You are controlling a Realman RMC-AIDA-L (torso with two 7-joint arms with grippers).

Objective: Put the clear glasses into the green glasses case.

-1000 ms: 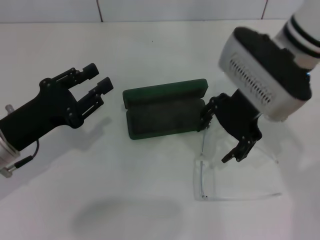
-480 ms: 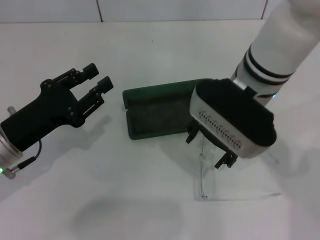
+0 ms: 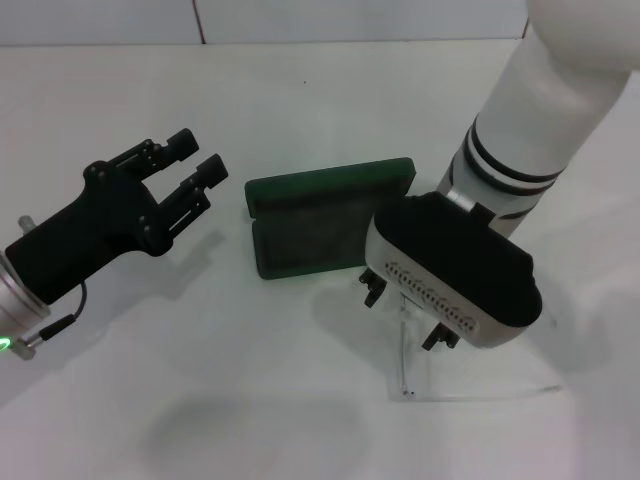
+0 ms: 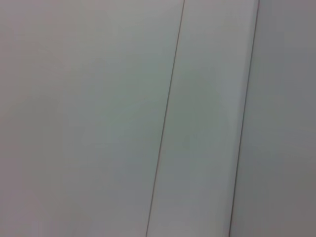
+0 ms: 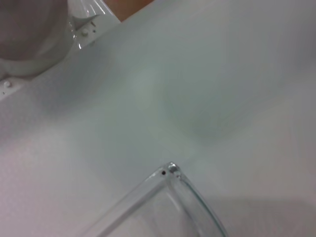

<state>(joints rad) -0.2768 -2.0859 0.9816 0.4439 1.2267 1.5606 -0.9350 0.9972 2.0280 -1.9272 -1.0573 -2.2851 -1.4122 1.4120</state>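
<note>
The green glasses case (image 3: pixel 305 238) lies open in the middle of the white table, its lid (image 3: pixel 330 180) folded back and the dark lining facing up. The clear glasses (image 3: pixel 480 393) rest on the table to the near right of the case, and one hinge corner (image 5: pixel 170 170) shows at the bottom of the right wrist view. My right gripper (image 3: pixel 405 315) hangs over the glasses' front frame, open; its two fingertips (image 3: pixel 372 291) peek out from under the wrist housing, which hides the case's right end. My left gripper (image 3: pixel 198 152) hovers open to the left of the case, holding nothing.
The white table (image 3: pixel 250 400) carries only the case and glasses. A tiled white wall (image 3: pixel 300 20) runs along the back. The left wrist view holds only a pale surface with thin seams (image 4: pixel 165 118). The right arm's white base (image 5: pixel 29 34) appears in the right wrist view.
My right arm has swung over and lowered onto the glasses, its wrist housing now covering the case's right end. The left gripper has hardly moved.
</note>
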